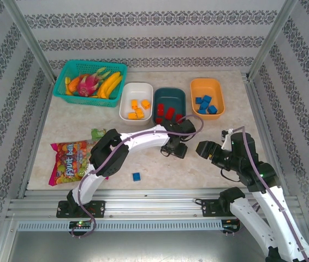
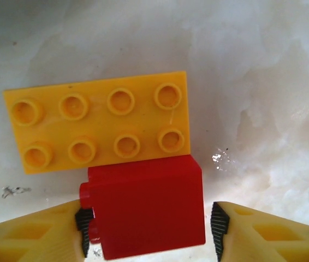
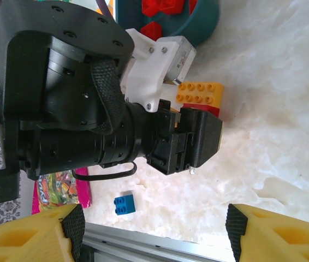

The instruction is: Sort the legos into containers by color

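We see the tubs (image 1: 169, 90) mostly filled by color; our left gripper (image 2: 150, 228), not yet closed, brackets a red brick (image 2: 146, 207) touching a yellow brick (image 2: 97, 128), a blue brick (image 1: 136, 176) lies loose nearer us, and the right gripper (image 3: 154, 222) gapes wide.

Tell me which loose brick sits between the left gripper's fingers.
The red brick, framed by the left gripper; the yellow brick lies just beyond it, and the blue brick sits apart, alone.

At the back of the surface (image 1: 233, 121), the basket (image 1: 83, 100) stands left of three tubs (image 1: 169, 90) in a row. The candy bag (image 1: 70, 159) lies front left, a lone brick (image 1: 136, 176) to its right.
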